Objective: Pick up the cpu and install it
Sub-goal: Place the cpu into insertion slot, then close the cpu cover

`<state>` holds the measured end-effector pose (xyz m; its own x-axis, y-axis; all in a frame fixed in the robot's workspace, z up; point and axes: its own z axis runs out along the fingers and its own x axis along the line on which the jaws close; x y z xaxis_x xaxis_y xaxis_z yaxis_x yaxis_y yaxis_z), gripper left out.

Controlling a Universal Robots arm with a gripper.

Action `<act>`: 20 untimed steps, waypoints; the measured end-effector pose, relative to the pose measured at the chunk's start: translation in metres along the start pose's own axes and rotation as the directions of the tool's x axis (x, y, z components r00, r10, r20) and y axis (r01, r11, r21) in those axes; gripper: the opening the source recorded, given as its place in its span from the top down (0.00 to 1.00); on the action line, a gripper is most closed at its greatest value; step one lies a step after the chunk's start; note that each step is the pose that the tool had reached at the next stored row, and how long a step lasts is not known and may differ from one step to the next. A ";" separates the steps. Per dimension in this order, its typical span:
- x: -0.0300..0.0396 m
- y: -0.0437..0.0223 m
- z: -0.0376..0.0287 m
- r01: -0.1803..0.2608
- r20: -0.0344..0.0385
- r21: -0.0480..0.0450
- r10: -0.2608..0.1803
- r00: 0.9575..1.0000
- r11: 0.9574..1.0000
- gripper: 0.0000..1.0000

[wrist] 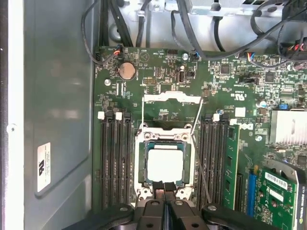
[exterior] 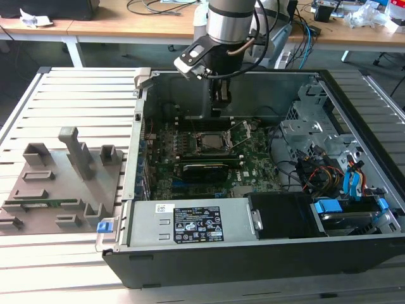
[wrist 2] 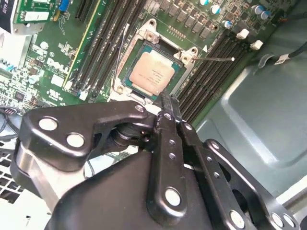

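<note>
Hovering with its fingers pressed together and empty, the gripper (wrist: 164, 185) hangs well above the cpu (wrist: 165, 165), not touching it, the chip lying flat in the motherboard socket (wrist: 142, 163) inside the open computer case (exterior: 253, 261), with a grey tray (exterior: 57, 183) standing outside on the exterior view's left.

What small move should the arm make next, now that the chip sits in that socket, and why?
Probably a short lift straight up. The cpu already lies flat in the socket. The pincer is shut and empty, hanging over the socket's edge, and the hold-down frame stands open, so backing off would likely clear room.
</note>
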<state>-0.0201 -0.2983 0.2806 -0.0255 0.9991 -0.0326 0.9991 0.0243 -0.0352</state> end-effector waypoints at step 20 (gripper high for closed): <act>-0.0087 0.1019 0.0056 0.001 0.000 0.022 -0.001 1.000 1.000 0.89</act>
<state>0.0818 -0.3047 0.2717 -0.0263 0.9991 -0.0321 0.9981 0.0245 -0.0574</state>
